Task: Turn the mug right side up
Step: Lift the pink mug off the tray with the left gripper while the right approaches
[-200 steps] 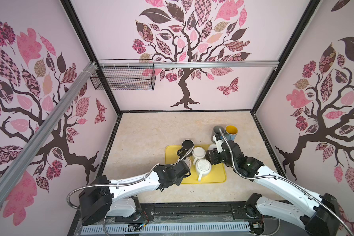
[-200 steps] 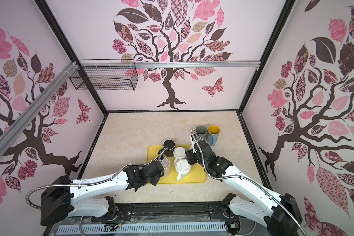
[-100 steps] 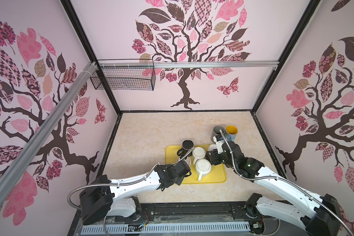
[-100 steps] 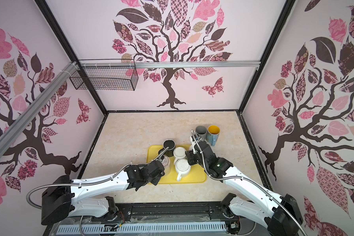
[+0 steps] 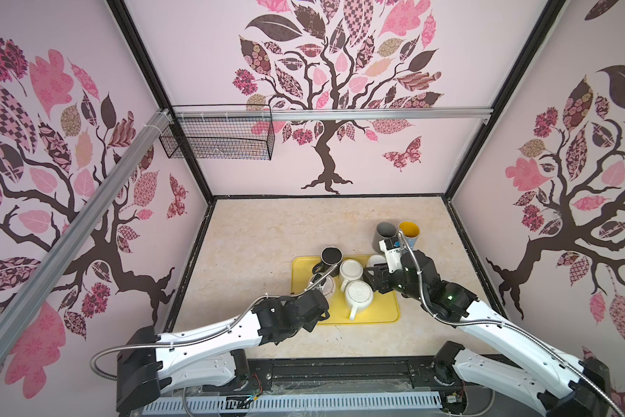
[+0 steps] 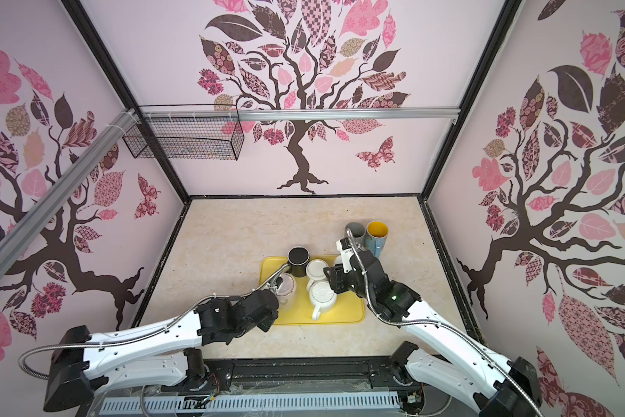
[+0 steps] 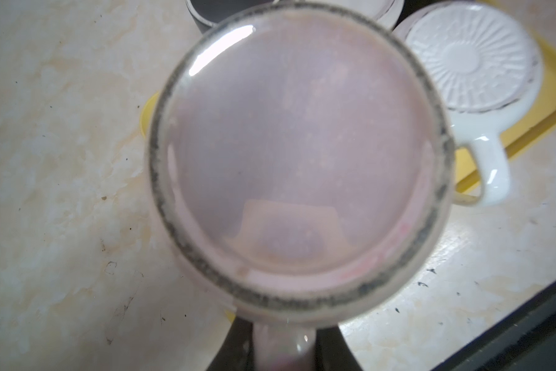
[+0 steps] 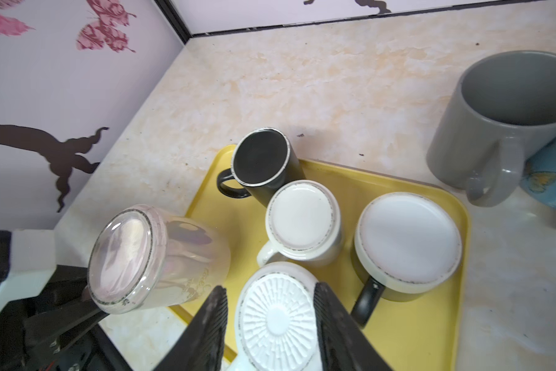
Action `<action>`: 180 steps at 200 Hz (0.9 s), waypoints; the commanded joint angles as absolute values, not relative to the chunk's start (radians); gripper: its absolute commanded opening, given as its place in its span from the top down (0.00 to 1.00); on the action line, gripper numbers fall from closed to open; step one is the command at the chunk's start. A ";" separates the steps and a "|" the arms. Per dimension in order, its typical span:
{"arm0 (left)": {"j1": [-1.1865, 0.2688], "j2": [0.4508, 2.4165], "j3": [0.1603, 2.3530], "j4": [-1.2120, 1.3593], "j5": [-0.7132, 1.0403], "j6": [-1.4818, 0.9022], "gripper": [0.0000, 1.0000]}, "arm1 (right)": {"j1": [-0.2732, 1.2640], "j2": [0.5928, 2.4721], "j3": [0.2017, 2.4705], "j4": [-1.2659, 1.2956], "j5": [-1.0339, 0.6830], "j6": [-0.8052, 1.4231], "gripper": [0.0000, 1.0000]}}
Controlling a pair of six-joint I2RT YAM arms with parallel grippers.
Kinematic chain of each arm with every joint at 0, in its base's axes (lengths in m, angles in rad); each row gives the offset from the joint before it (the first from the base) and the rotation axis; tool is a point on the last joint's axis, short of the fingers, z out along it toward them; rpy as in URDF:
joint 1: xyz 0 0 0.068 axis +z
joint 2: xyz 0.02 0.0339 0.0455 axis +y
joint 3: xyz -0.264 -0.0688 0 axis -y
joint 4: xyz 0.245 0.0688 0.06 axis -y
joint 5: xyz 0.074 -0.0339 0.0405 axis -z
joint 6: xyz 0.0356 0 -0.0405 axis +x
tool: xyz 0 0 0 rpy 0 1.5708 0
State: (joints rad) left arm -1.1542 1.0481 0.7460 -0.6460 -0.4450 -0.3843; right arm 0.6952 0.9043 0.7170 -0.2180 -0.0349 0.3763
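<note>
left tool [image 7: 283, 350] clamps the tilted glass mug [image 8: 161, 257] by its handle; right tool [image 8: 270, 289] stands open beside the ribbed white mug [image 5: 358, 294].

A robot test cell in a lab

Two white-and-black robot arms [image 5: 213, 332] [image 5: 502, 330] stand on a black base rail [image 5: 340, 372] beside a grey slotted cable duct [image 5: 285, 402]. Black frame posts [image 5: 146, 65] and silver aluminium rails [image 5: 376, 114] hold pink panels printed with brown trees [image 5: 325, 72]. A black wire basket [image 5: 217, 142] hangs over a cream marble-patterned tabletop [image 5: 285, 231]
</note>
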 commanded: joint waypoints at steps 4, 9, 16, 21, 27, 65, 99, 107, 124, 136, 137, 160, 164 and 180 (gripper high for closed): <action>-1.154 0.906 0.798 -0.544 -0.527 -0.392 1.00 | 0.700 0.838 0.682 -0.078 -0.164 0.452 0.51; -1.154 0.880 0.799 -0.535 -0.529 -0.394 1.00 | 0.700 0.829 0.669 -0.047 -0.181 0.470 0.51; -1.154 0.844 0.801 -0.523 -0.530 -0.397 1.00 | 0.698 0.815 0.649 0.006 -0.204 0.499 0.50; -1.154 0.820 0.802 -0.515 -0.536 -0.398 1.00 | 0.700 0.807 0.631 0.052 -0.222 0.524 0.49; -1.154 0.790 0.805 -0.504 -0.544 -0.407 1.00 | 0.700 0.798 0.605 0.112 -0.246 0.548 0.46; -1.145 0.595 0.760 -0.320 -0.525 -0.421 1.00 | 0.700 0.819 0.532 0.367 -0.384 0.708 0.42; -1.124 0.526 0.748 -0.222 -0.491 -0.441 1.00 | 0.701 0.870 0.468 0.635 -0.488 0.865 0.44; -1.115 0.517 0.744 -0.199 -0.472 -0.449 1.00 | 0.700 0.881 0.439 0.732 -0.505 0.910 0.44; -1.080 0.511 0.741 -0.158 -0.417 -0.483 1.00 | 0.700 0.910 0.402 0.897 -0.549 0.977 0.44; -1.055 0.509 0.736 -0.124 -0.371 -0.511 1.00 | 0.700 0.929 0.404 0.948 -0.586 0.999 0.43; -1.053 0.511 0.735 -0.122 -0.368 -0.514 1.00 | 0.700 0.931 0.405 0.950 -0.590 1.000 0.43; -1.021 0.529 0.727 -0.042 -0.299 -0.560 1.00 | 0.705 0.965 0.433 0.962 -0.640 1.015 0.42; -1.020 0.535 0.727 -0.031 -0.290 -0.565 1.00 | 0.710 0.972 0.434 0.970 -0.643 1.017 0.42; -1.020 0.567 0.736 0.012 -0.252 -0.583 1.00 | 0.730 0.987 0.444 0.987 -0.642 1.015 0.41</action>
State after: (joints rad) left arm -1.0248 0.5484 0.7311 -0.2283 -0.3450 -0.5365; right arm 0.7055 0.9657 0.4000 0.8600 -0.5858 0.9741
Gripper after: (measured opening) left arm 0.212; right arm 0.580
